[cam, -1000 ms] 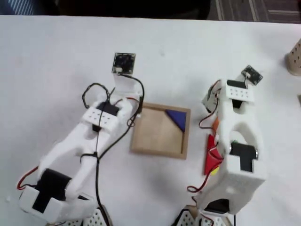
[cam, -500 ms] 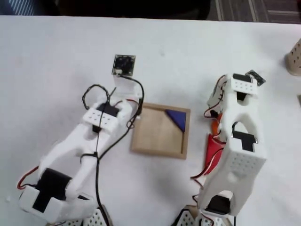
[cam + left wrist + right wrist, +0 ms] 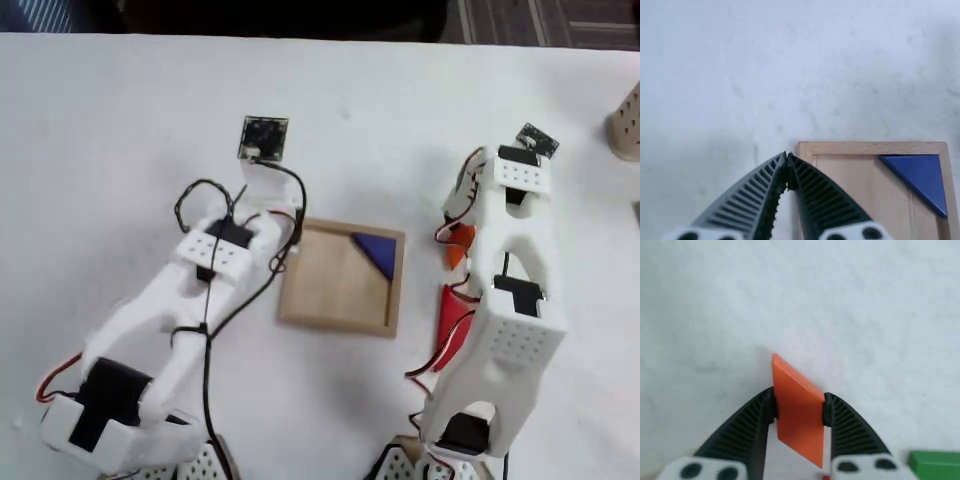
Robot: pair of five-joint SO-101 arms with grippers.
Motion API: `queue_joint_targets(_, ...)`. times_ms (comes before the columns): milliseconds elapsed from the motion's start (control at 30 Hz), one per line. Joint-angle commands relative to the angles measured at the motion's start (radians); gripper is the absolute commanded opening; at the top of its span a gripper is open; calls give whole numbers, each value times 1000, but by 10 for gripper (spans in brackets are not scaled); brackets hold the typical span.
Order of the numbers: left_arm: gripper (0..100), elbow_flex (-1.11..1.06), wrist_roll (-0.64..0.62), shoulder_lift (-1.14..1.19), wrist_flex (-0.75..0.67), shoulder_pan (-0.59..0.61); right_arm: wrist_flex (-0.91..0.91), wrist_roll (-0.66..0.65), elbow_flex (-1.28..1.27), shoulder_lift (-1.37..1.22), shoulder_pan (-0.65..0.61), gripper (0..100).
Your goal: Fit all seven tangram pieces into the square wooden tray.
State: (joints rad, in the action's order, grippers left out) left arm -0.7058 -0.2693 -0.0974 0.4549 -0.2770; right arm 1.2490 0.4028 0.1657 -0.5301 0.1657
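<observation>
Square wooden tray (image 3: 336,322) holds one blue triangular piece (image 3: 378,250); orange parallelogram piece (image 3: 796,390) clamped in right claw (image 3: 799,405) beside the tray; left claw (image 3: 787,159) closed, empty; six outstanding.

The tray (image 3: 875,148) is pale, matt wood with faint grain. The blue piece (image 3: 920,175) and orange piece (image 3: 797,412) look smooth, evenly coloured. The left pincer (image 3: 787,159) and right pincer (image 3: 799,398) have black ribbed plastic fingers. The table (image 3: 120,120) is white, matt.
</observation>
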Motion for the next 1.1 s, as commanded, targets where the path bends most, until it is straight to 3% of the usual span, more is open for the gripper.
queue_joint_targets(0, 24, 11, 11, -61, -26, 7, 61, -18, 91, 41, -15, 22)
queue_joint_targets(300, 24, 51, 11, -62, -18, 102, 309, -20, 336, 41, -56, 25)
queue_joint_targets(500, 33, 66, 11, -62, -20, 180, 461, -21, 431, 41, -194, 23)
queue_joint_targets(733, 115, 84, 0, -61, -26, 278, 455, -71, 311, 41, -374, 23)
queue_joint_targets(1067, 78, 77, 0, -53, -81, 278, 274, -98, 20, 147, -498, 23)
